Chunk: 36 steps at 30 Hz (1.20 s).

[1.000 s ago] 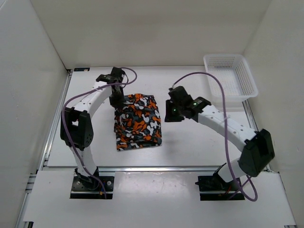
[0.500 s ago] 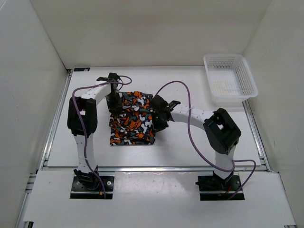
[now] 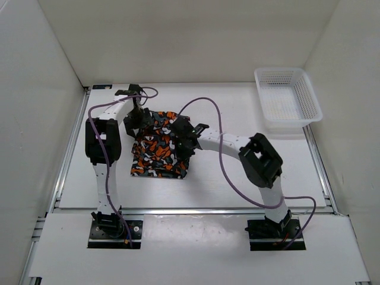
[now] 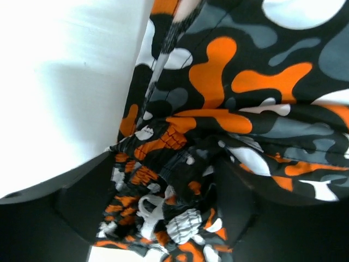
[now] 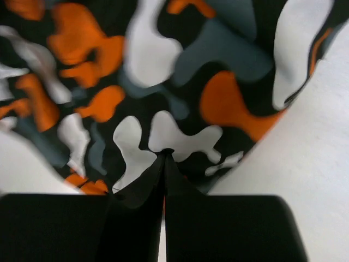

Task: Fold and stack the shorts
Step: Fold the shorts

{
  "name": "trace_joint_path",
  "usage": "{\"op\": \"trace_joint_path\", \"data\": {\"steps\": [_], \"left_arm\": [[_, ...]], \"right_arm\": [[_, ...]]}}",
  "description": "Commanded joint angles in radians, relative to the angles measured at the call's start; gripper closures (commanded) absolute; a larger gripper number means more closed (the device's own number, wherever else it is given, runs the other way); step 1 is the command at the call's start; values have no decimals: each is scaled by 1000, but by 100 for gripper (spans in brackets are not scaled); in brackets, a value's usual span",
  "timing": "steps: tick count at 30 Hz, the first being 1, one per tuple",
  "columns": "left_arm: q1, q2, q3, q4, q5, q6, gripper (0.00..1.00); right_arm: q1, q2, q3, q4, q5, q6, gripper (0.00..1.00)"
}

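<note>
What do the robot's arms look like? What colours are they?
The left arm and right arm are white tubes with chunky black joints. A loopy purple cable runs along each. The left gripper and right gripper are black.

Folded shorts [image 3: 155,157] on table [image 3: 237,178], left hand [image 3: 135,120] at far-left corner, right hand [image 3: 183,146] at right edge — basket [image 3: 313,102] well apart

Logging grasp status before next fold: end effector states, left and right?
Left end effector: open over the shorts, fabric bunched inside.
Right end effector: closed, pinching the shorts.
</note>
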Motion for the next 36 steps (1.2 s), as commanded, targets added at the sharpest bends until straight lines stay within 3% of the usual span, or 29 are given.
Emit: {"op": "trace_joint_path", "data": {"steps": [1,3,6,10,13,14,15,18,27,33,36], "left_arm": [[-4,-71,29,-23,-12,-4,9],[-4,-103,41,-35,-25,-13,2],[8,-172,78,-77,-59,-25,0],[28,-304,92,-127,-82,-47,0],[37,-388,72,-136,-82,-68,0],[37,-452,38,-136,-82,-68,0],[37,-488,14,-136,-82,-79,0],[46,-643,-130,-97,-82,-88,0],[46,-1138,-576,3,-39,-120,0],[46,-1410,-674,3,-36,-151,0],[46,-1465,-665,3,-58,-162,0]], "right_arm": [[0,92,37,-44,-5,8,99],[0,101,51,-59,13,8,99],[0,110,61,-107,74,8,99],[0,-21,19,-131,119,19,99],[0,-188,-18,-122,149,19,68],[0,-231,-43,-122,198,19,52],[0,-312,-55,-134,231,19,26],[-39,-464,-119,-197,339,28,8],[-180,-894,-411,-383,547,51,6],[-211,-1055,-520,-463,622,82,6],[-211,-1088,-549,-473,622,102,6]]}}
